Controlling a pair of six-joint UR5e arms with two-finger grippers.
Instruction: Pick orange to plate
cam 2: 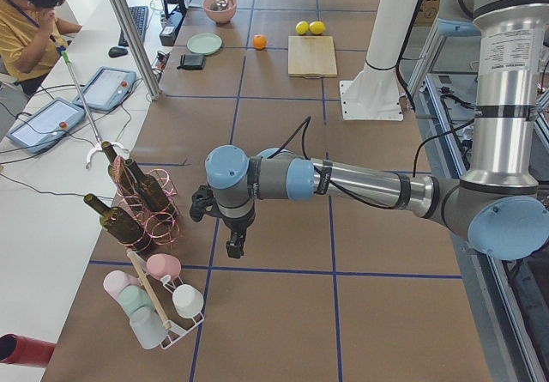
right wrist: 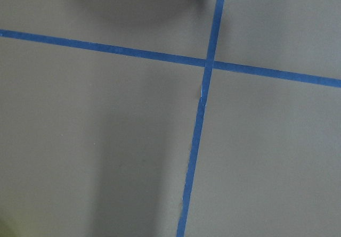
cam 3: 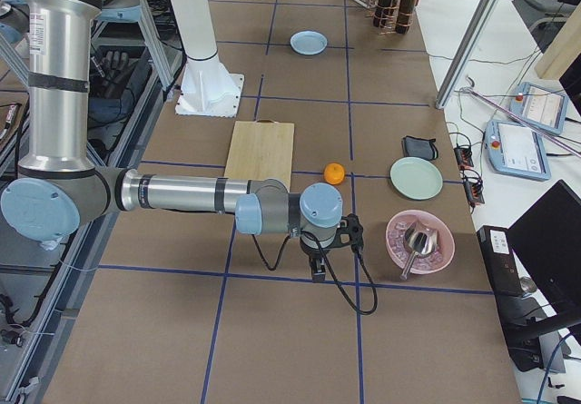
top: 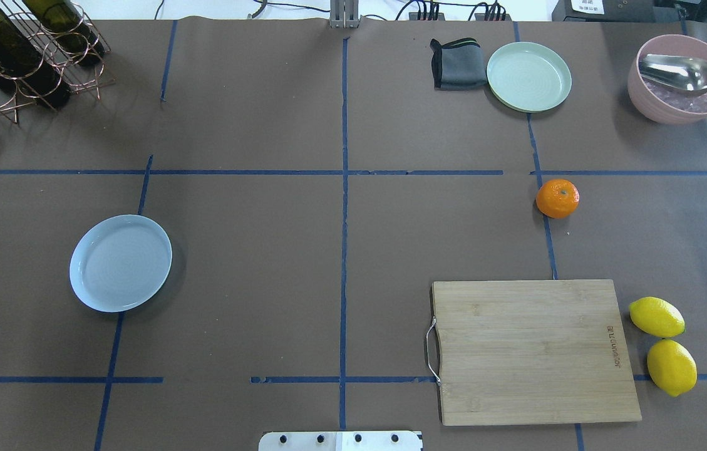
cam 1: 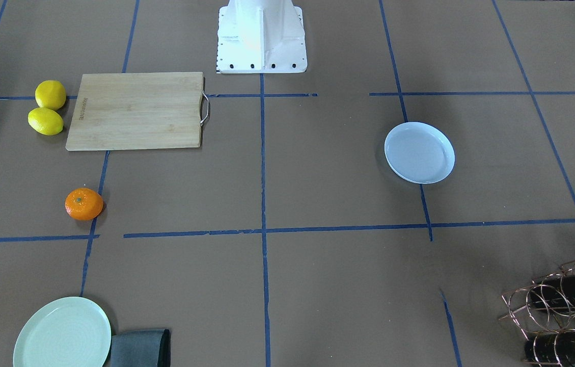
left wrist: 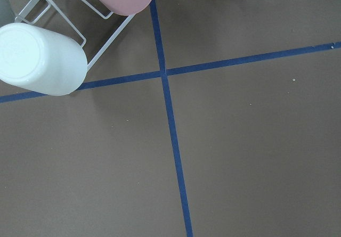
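The orange [top: 557,198] rests on the brown table on the robot's right side, between the pale green plate and the cutting board; it also shows at the left of the front-facing view as the orange [cam 1: 84,204]. The white, faintly bluish plate [top: 120,263] lies empty far across the table on the robot's left side. My left gripper [cam 2: 233,246] hangs over the table's left end near the bottle rack, and I cannot tell whether it is open or shut. My right gripper [cam 3: 318,270] hangs beyond the table's right-hand zone, near the pink bowl; I cannot tell its state either. The right wrist view shows only paper and tape; the left one also shows the cup rack.
A wooden cutting board [top: 535,351] lies near the robot, two lemons [top: 663,344] beside it. A pale green plate [top: 528,76], a grey cloth [top: 456,62] and a pink bowl with a spoon [top: 682,78] sit at the far right. A bottle rack [top: 21,50] and a cup rack [cam 2: 154,300] stand at the left.
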